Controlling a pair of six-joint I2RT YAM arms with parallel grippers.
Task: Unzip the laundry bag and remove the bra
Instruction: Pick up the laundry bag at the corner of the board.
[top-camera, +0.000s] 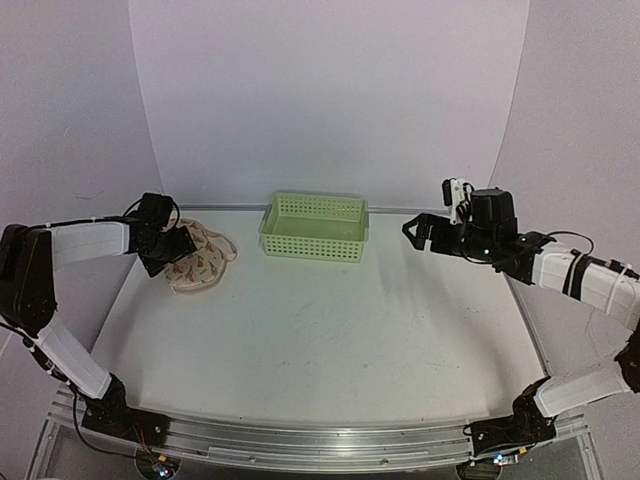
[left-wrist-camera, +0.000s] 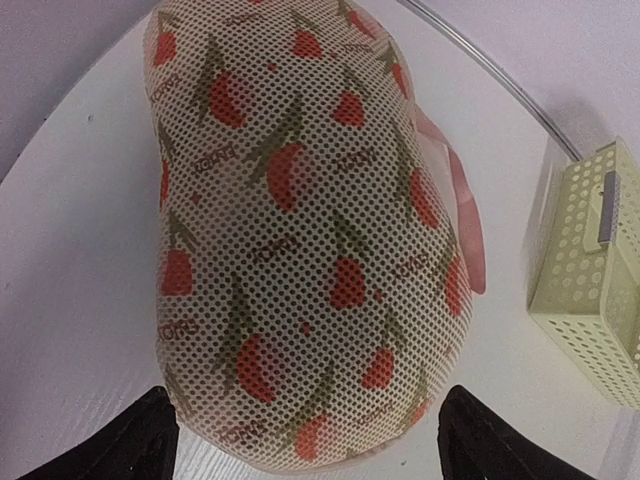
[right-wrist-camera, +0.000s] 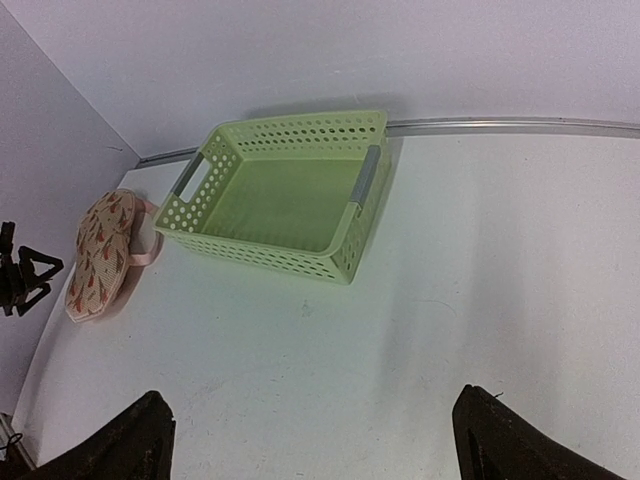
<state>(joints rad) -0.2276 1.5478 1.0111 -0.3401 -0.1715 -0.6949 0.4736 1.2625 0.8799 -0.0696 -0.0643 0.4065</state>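
Observation:
The laundry bag is a cream mesh pouch with reddish leaf sprigs and pink edging. It lies at the back left of the table, zipped shut as far as I can see. It fills the left wrist view and shows small in the right wrist view. My left gripper is open, its jaws straddling the near end of the bag without closing on it. My right gripper is open and empty, held above the table at the back right. The bra is hidden.
A light-green perforated basket stands empty at the back centre, right of the bag; it also shows in the left wrist view and the right wrist view. A metal rail runs along the near edge. White walls close the back.

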